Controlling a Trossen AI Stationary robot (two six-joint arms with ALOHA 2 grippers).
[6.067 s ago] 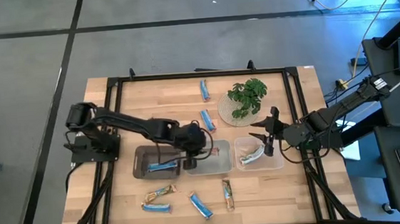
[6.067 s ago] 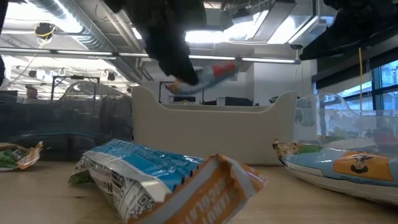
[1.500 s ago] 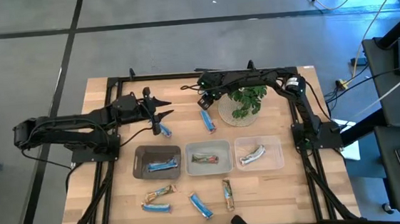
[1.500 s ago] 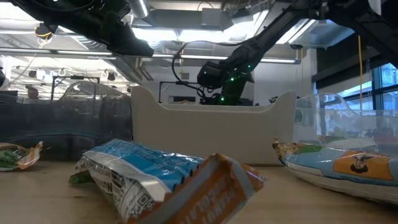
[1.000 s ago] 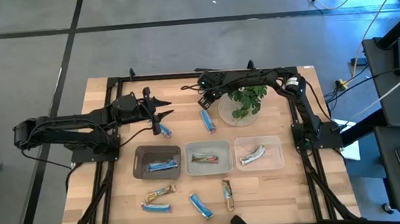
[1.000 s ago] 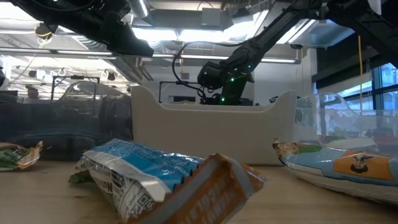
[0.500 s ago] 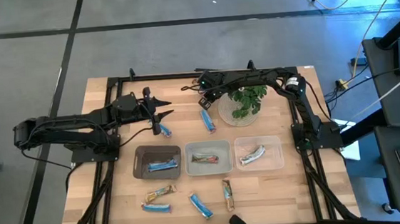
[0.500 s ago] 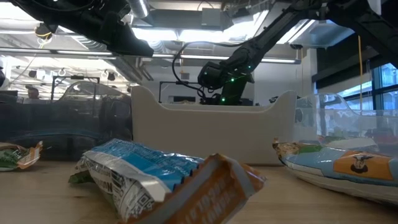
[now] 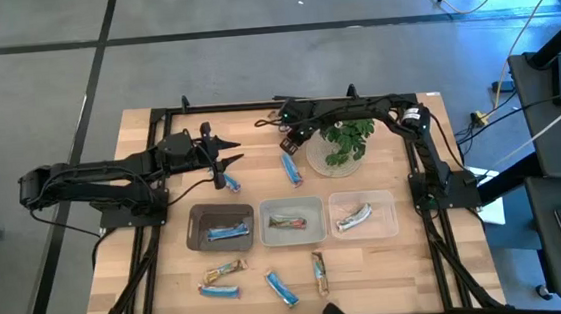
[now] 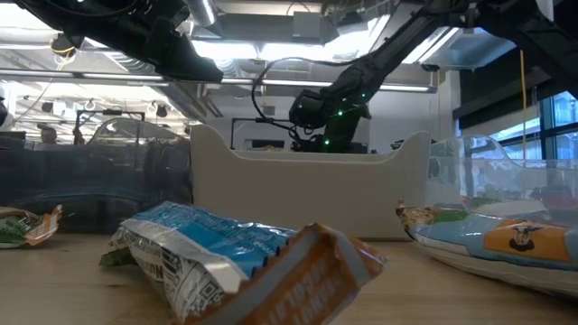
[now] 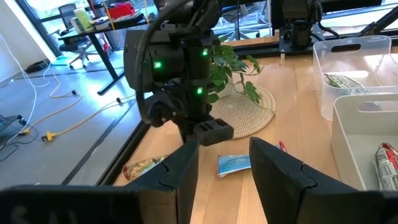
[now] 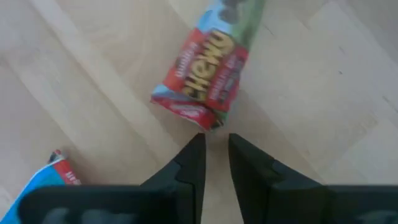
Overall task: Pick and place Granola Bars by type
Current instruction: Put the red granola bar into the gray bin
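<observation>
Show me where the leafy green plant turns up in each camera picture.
High view: plant on its round plate, far side of the table, right of centre.
Low view: not in it.
Left wrist view: plant upper middle, behind the other arm.
Right wrist view: not in it.
Shared landmark: the blue bar lying beside the plate.
</observation>
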